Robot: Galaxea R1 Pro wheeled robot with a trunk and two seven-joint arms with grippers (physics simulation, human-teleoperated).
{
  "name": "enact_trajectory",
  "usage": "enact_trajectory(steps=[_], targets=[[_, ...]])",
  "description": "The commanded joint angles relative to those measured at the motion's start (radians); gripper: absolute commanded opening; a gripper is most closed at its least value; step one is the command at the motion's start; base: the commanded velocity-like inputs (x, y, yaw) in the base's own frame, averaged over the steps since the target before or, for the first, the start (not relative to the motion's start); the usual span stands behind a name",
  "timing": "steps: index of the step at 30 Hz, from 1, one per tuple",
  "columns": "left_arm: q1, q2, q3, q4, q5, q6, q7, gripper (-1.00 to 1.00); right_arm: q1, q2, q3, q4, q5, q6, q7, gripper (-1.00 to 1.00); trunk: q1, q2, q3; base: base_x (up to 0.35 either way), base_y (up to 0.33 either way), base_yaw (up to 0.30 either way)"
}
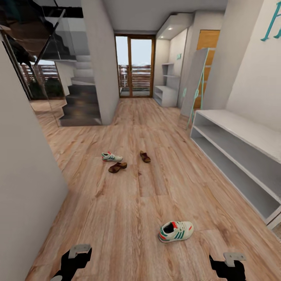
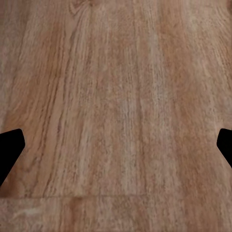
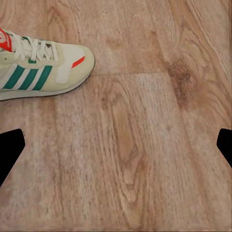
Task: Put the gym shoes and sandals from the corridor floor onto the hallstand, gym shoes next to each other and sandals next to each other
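We are seeing one gym shoe (image 1: 176,231) lying on the corridor floor (image 1: 128,203) at lower centre-right, the other gym shoe (image 1: 111,157) mid-frame beside two sandals (image 1: 117,167) (image 1: 145,157). The hallstand (image 1: 238,156) is standing at the right. We are holding the left end effector (image 2: 116,145) and right end effector (image 3: 116,145) spread wide, grasping nothing.

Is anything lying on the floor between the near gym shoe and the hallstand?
No. In the head view, only bare corridor floor separates the near gym shoe from the hallstand.
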Motion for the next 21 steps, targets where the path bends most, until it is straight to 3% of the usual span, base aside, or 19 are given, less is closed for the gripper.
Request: enact_trajectory(steps=[1, 7, 21], targets=[[0.0, 0.0, 0.0, 0.001, 0.005, -0.003, -0.001, 1.0, -0.001, 0.0, -0.001, 0.0, 0.0, -0.003, 0.0, 1.0, 0.0, 0.0, -0.001, 0.003, 0.291, -0.288], [0.0, 0.0, 0.0, 0.001, 0.004, -0.004, 0.0, 1.0, -0.001, 0.0, -0.001, 0.0, -0.001, -0.003, 0.0, 1.0, 0.0, 0.0, -0.001, 0.001, 0.158, -0.289], [-0.001, 0.0, 0.0, 0.0, 0.003, -0.008, 0.0, 1.0, -0.001, 0.0, -0.001, 0.0, -0.001, -0.003, 0.001, 1.0, 0.0, 0.0, -0.001, 0.0, 0.01, -0.289]])
